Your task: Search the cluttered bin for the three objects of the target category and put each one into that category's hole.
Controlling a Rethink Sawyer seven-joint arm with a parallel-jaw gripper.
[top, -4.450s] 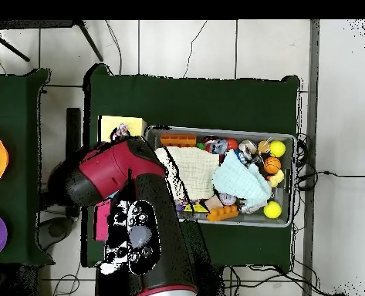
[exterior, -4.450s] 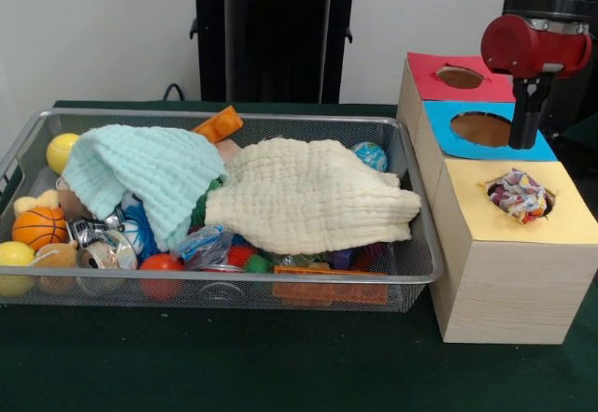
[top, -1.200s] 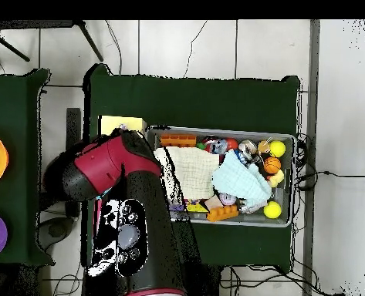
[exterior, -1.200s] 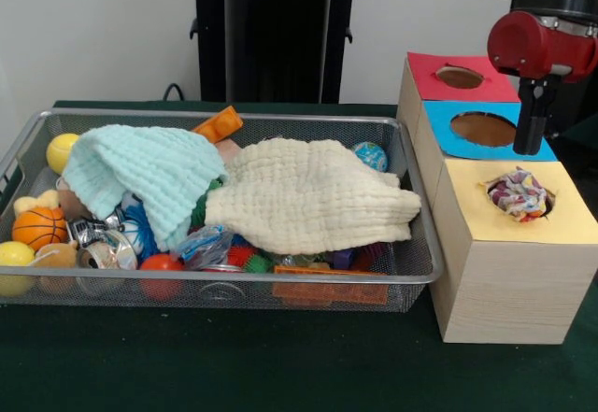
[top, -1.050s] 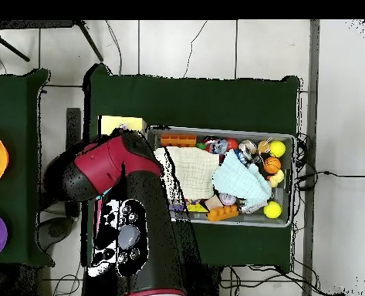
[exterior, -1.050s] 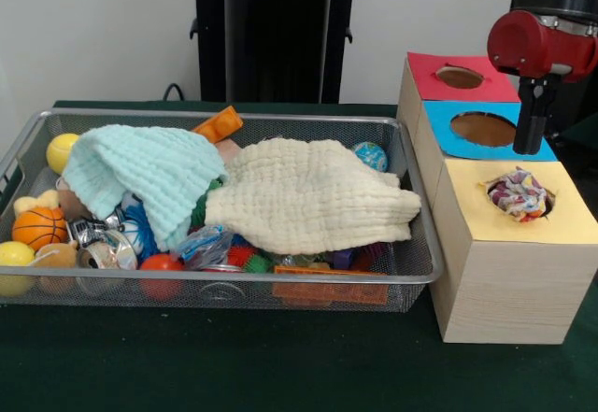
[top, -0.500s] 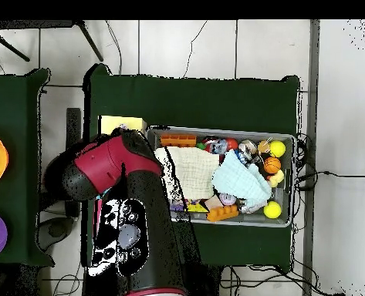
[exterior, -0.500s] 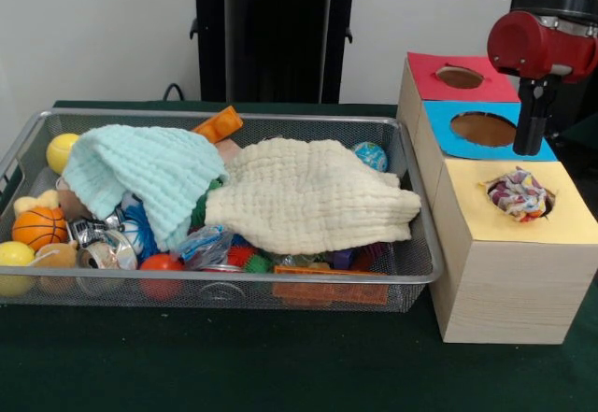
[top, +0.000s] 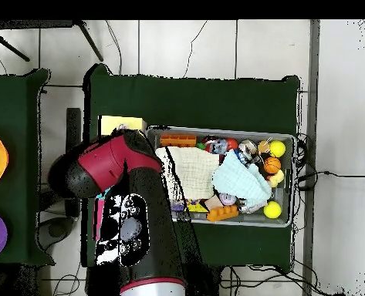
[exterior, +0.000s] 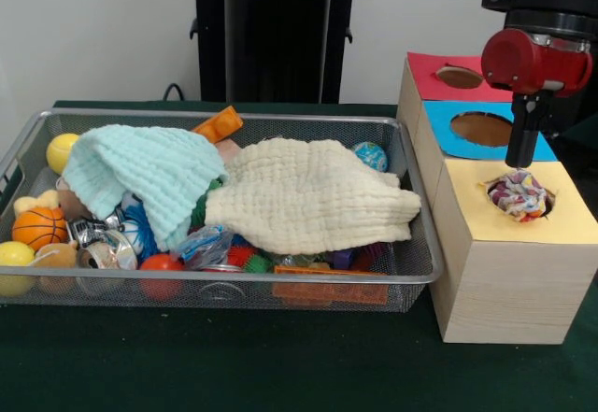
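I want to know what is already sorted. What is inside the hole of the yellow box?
A crumpled patterned cloth fills the yellow box's hole and sticks out slightly. Anything beneath it is hidden. The gripper hangs just above.

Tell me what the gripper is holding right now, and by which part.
Nothing. The gripper hangs just above the crumpled cloth that sits in the yellow box's hole, but isn't gripping it.
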